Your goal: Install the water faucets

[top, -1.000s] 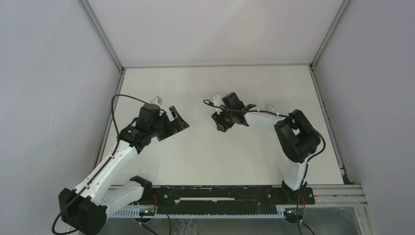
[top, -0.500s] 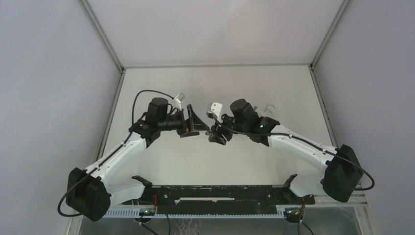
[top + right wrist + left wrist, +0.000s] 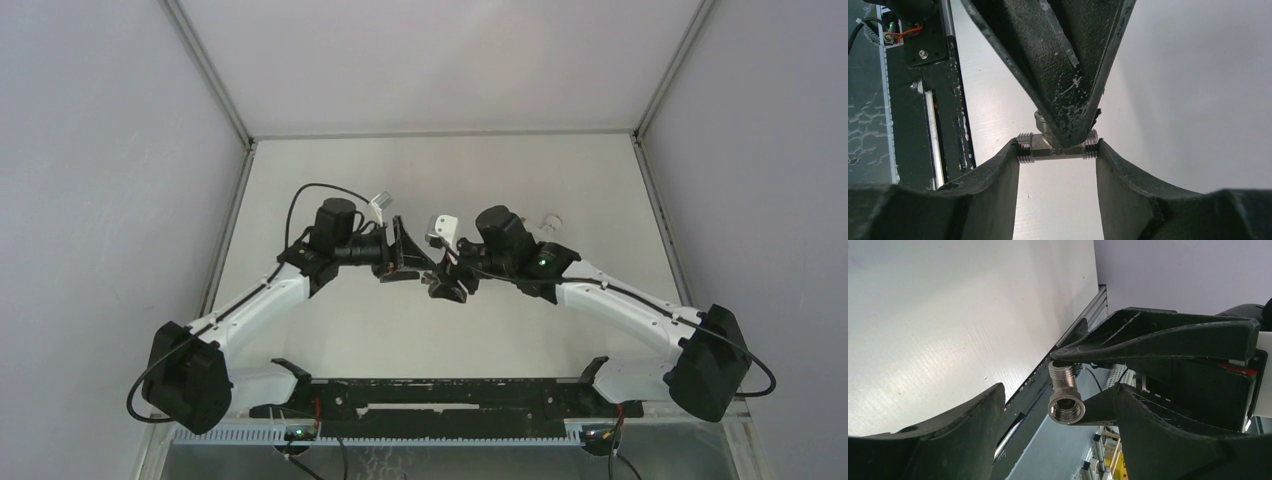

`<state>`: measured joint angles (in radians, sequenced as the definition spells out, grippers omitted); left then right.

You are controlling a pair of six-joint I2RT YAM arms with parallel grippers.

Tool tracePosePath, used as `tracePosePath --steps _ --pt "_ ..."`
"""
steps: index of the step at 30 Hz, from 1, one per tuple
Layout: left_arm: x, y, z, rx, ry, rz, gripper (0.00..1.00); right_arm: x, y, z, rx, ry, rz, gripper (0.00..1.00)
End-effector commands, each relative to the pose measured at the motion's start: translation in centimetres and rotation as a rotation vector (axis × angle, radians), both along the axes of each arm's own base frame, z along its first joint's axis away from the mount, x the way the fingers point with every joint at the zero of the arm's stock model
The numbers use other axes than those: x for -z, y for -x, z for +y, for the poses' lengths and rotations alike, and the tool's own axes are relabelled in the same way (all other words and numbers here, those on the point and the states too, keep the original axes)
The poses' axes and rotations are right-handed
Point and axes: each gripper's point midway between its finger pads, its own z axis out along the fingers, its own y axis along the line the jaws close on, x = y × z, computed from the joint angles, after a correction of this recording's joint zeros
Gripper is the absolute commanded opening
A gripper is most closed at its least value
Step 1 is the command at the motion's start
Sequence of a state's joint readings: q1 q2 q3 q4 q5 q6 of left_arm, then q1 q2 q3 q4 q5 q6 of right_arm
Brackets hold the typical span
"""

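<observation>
Grey metal T-shaped fitting (image 3: 1043,149) sits clamped end to end in the right gripper (image 3: 1058,156), over the middle of the white table (image 3: 330,170). A second ago the arms stood well apart; now the left gripper (image 3: 415,255) has swung in to meet it, jaws apart either side of the fitting, one finger (image 3: 1058,75) right at its middle. A stamped mark on the body is too small to read. Small white plastic piece (image 3: 551,218) lies behind the right arm, unmoved.

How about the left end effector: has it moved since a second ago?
Yes. In the top view the left end effector has gone right, away from the left table rail, to the right end effector gripping the metal fitting.
</observation>
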<state>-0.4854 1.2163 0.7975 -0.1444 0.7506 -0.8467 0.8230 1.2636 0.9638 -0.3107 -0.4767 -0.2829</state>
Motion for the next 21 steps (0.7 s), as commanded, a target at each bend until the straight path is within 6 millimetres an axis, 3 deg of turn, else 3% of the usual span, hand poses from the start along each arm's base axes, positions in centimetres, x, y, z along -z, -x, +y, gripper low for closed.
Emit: tracePosePath --steps 1,6,11,14,17,19,21 --pt "-0.5 1.5 -0.7 0.077 0.038 -0.013 0.79 -2.2 0.4 0.5 -0.029 -0.057 -0.042 0.29" --pt "-0.6 2.0 -1.4 0.103 0.055 -0.002 0.59 -2.4 0.5 0.4 -0.031 -0.06 -0.047 0.29" --pt "-0.4 2.3 -1.7 0.117 0.054 0.004 0.55 -2.1 0.4 0.2 -0.028 -0.05 -0.048 0.29" --pt "-0.5 2.4 -1.7 0.119 0.055 0.004 0.38 -1.9 0.4 0.2 -0.028 -0.046 -0.042 0.29" --pt "-0.3 2.3 -1.7 0.118 0.05 0.006 0.06 -2.1 0.3 0.2 -0.021 -0.051 -0.034 0.3" --pt "-0.3 2.2 -1.6 0.113 0.043 0.0 0.0 -2.6 0.1 0.0 0.005 -0.072 -0.014 0.37" --pt "-0.5 2.0 -1.5 0.097 0.04 -0.021 0.0 -3.4 -0.2 -0.5 0.056 -0.101 0.029 0.58"
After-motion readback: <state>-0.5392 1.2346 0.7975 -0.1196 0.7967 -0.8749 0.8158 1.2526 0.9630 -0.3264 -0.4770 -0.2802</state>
